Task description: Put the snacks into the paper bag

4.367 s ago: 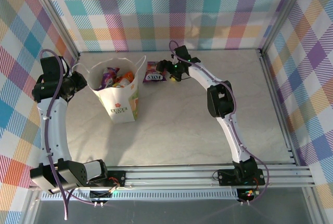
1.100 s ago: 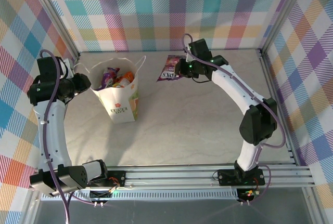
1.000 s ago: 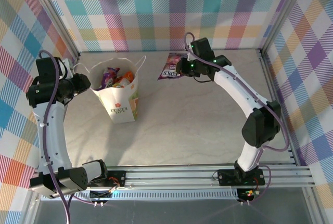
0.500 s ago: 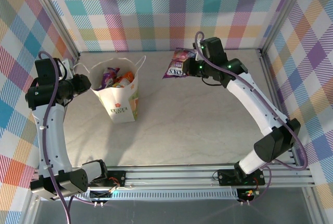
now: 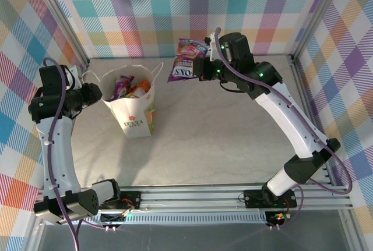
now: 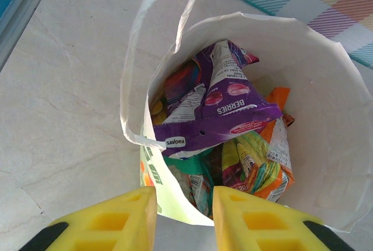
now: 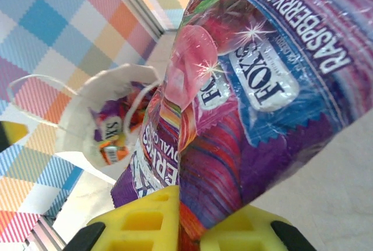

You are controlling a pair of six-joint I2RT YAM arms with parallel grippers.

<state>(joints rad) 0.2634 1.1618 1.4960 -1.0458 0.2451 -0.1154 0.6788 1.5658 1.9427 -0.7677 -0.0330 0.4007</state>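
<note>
My right gripper (image 5: 201, 69) is shut on a purple foil snack packet (image 5: 184, 62), holding it in the air right of the white paper bag (image 5: 135, 117). In the right wrist view the packet (image 7: 256, 88) rises from between the yellow fingers (image 7: 145, 222), with the bag (image 7: 81, 117) behind it on the left. My left gripper (image 5: 99, 92) is at the bag's left rim; in its wrist view it is open (image 6: 184, 216), with nothing between its fingers (image 6: 111, 222). Inside lie a purple packet (image 6: 227, 117), an orange one (image 6: 262, 169) and a teal-green one (image 6: 186, 172).
The bag stands upright at the table's back left, one cord handle (image 6: 157, 29) looping over its rim. Plaid walls and a metal frame (image 5: 303, 82) enclose the table. A metal rail (image 5: 233, 195) runs along the near edge. Bare tabletop (image 5: 221, 134) lies right of the bag.
My right gripper has lifted the purple packet off the table near the back wall and carried it up and slightly right. The left arm has hardly moved.
</note>
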